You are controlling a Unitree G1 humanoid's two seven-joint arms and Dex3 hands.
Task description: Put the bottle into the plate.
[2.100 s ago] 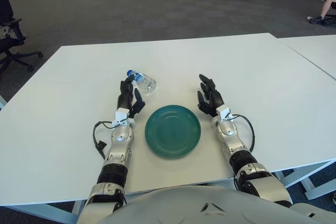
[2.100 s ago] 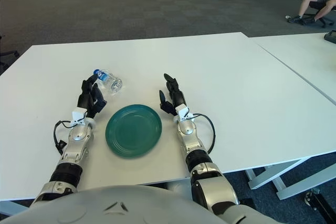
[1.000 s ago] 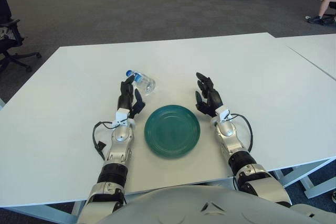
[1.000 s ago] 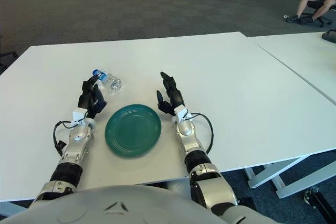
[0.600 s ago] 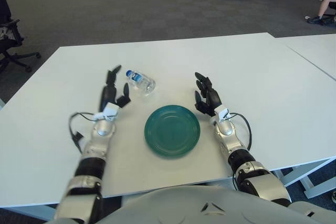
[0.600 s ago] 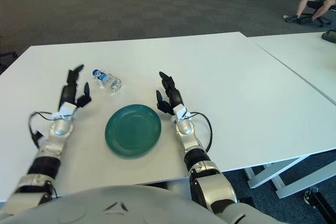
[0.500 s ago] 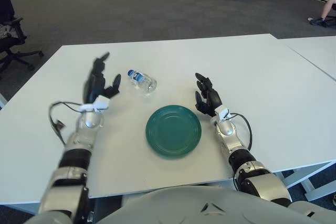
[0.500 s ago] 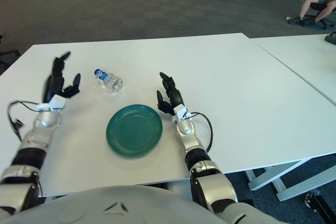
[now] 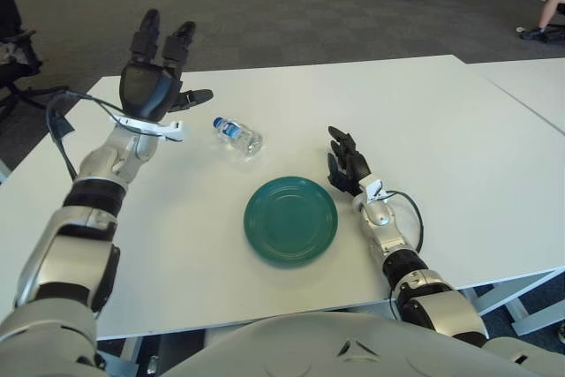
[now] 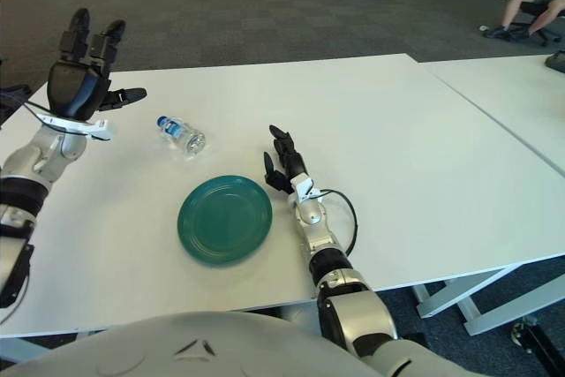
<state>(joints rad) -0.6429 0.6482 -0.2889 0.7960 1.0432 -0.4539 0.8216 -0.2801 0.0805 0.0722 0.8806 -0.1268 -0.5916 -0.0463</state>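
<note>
The bottle (image 9: 237, 136) is seen lying on its side on the white table (image 9: 424, 121), with its blue cap pointing toward the far left and its clear body toward the near right. It is located just beyond the far-left rim of the plate (image 9: 290, 220), apart from it, with a strip of bare table between the two. The plate is a round green dish resting flat on the table, near the front edge and between the two arms. Nothing is held in the plate.

The left hand (image 9: 152, 86) is raised above the table, to the left of the bottle and well apart from it. Its back is turned toward the camera. The fingers (image 9: 146, 30) are spread and pointed upward, and the thumb is extended sideways toward the bottle. Nothing is held. A black cable is seen looping off the left forearm.

The right hand (image 9: 350, 168) is positioned low at the table, just beside the right rim of the plate. Its fingers (image 9: 339, 138) are extended and loosely spread, pointing away from the robot. Nothing is held. Contact between this hand and the plate rim cannot be determined. A black cable is looped beside the right wrist.

A second white table (image 9: 530, 86) is placed to the right, separated by a narrow gap.
</note>
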